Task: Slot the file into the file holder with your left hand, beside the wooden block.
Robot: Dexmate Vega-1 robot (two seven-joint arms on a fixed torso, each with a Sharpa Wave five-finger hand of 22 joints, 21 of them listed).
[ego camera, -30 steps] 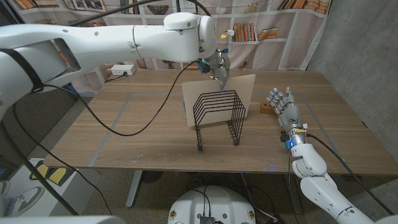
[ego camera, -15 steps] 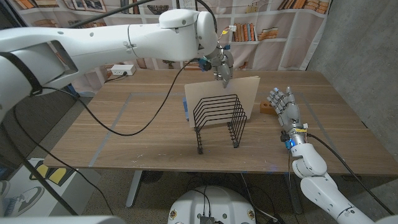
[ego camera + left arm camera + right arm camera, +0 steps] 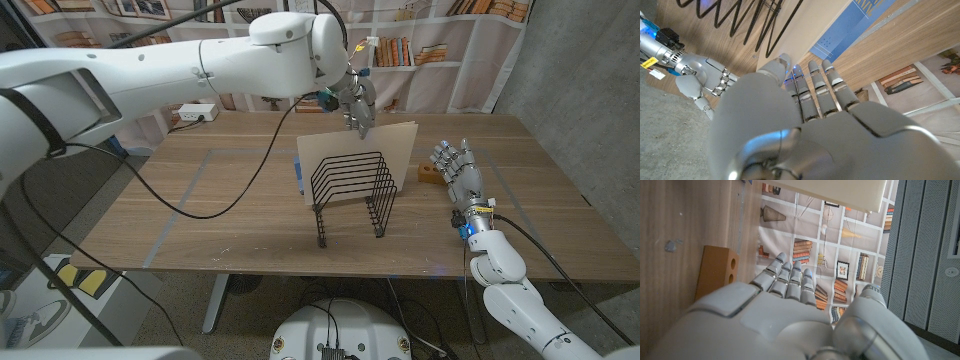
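Note:
My left hand pinches the top edge of a beige file and holds it upright over the far side of the black wire file holder. The wires hide the file's lower edge, so whether it sits in a slot cannot be told. In the left wrist view the file runs past my fingers beside the holder's wires. A small wooden block lies right of the holder, also seen as the block. My right hand stands beside it, fingers up and apart, holding nothing.
A blue sheet peeks out past the file's left edge, seen as blue sheet in the left wrist view. A white power strip lies at the table's far left. Behind the table hangs a bookshelf-print curtain.
My left hand has carried the file a little to the right, uncovering the blue sheet at its left edge. The right hand has stayed put.

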